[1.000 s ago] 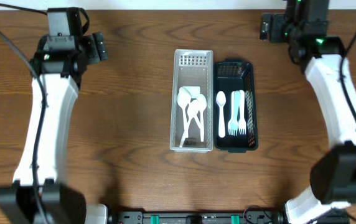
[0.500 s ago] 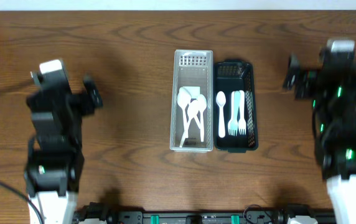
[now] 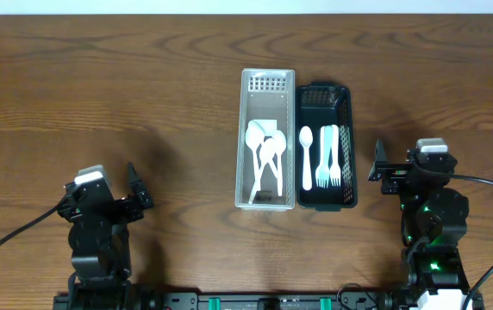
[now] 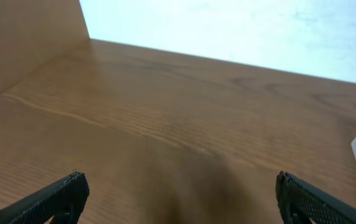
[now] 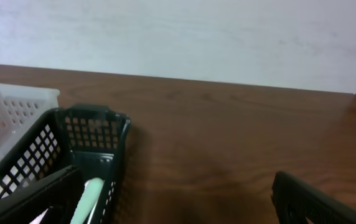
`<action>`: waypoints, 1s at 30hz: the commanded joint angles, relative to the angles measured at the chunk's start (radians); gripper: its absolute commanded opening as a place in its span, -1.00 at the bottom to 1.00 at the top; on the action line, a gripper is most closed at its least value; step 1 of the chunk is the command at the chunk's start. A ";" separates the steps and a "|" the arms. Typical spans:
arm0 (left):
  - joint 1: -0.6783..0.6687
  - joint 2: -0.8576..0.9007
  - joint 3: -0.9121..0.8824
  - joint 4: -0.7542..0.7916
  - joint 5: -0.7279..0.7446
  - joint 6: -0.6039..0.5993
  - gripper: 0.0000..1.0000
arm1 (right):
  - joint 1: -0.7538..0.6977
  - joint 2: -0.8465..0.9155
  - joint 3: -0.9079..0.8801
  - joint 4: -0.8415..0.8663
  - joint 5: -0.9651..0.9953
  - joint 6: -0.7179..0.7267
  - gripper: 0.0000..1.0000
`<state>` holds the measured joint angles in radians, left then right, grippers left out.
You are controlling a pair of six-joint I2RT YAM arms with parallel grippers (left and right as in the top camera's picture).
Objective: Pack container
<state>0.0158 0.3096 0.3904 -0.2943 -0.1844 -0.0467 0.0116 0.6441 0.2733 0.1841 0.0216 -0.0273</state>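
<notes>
The two containers sit side by side and touching at the middle of the table (image 3: 186, 95): a white basket (image 3: 268, 82) on the left and a dark basket (image 3: 350, 146) on the right, both with perforated walls and their long sides running away from the robot. Several white spoons (image 3: 265, 148) lie overlapping in the white basket. In the dark basket a single white spoon (image 3: 306, 157), a pale green utensil (image 3: 323, 159) and a white fork (image 3: 335, 159) lie parallel along its length. The right gripper (image 3: 376, 164) hovers just to the right of the dark basket's middle, close to it but not touching. In its wrist view the fingers (image 5: 318, 202) stand far apart at the bottom corners with nothing between them, and the dark basket's far corner fills the lower left. The left gripper (image 3: 139, 187) is well apart from the baskets, high over bare wood near the table's front left. Its fingers (image 4: 56, 198) are likewise spread wide and hold nothing, with only a sliver of the white basket at the right edge of its wrist view.
</notes>
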 commanded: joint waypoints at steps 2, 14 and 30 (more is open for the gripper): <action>-0.002 -0.010 0.004 0.004 -0.008 0.016 0.96 | 0.008 -0.010 0.007 -0.003 0.004 -0.012 0.98; -0.002 -0.010 0.004 0.004 -0.008 0.016 0.96 | 0.008 -0.009 0.007 -0.299 0.004 -0.011 0.99; -0.002 -0.010 0.004 0.004 -0.008 0.016 0.96 | 0.008 -0.371 0.006 -0.950 0.010 -0.016 0.99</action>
<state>0.0158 0.3058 0.3904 -0.2913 -0.1841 -0.0467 0.0116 0.3382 0.2729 -0.7414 0.0219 -0.0341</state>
